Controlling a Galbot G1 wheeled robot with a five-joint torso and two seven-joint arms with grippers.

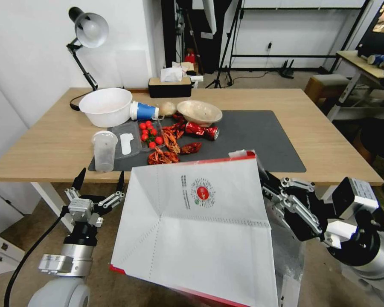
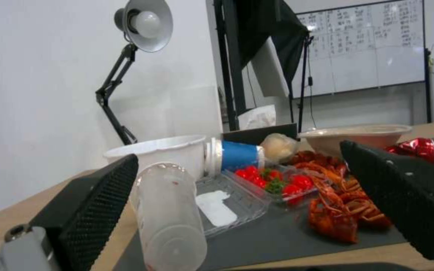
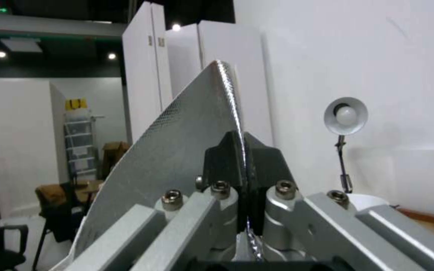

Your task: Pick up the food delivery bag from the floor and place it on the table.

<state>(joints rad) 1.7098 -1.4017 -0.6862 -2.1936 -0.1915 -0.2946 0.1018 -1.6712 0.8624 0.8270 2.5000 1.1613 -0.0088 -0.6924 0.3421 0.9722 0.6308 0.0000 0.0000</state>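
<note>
Bag (image 1: 200, 226) lifted off floor, pinched in right gripper (image 1: 266, 187) jaws just before surface (image 1: 328, 140); left gripper (image 1: 99, 181) jaws wide, empty; placing remains.

White wall (image 1: 25, 64) behind, w/ black-armed desk lamp (image 1: 88, 30), silver shade. Whiteboard (image 2: 373, 45) on stand further back. Side desk (image 1: 362, 68) far right, cluttered. Tall white cabinets (image 3: 149, 82), ceiling spots (image 3: 176, 27), black chair (image 3: 1, 241) in rm beyond.

Food delivery bag (image 1: 196, 230) hangs before the table (image 1: 320, 140).
</note>
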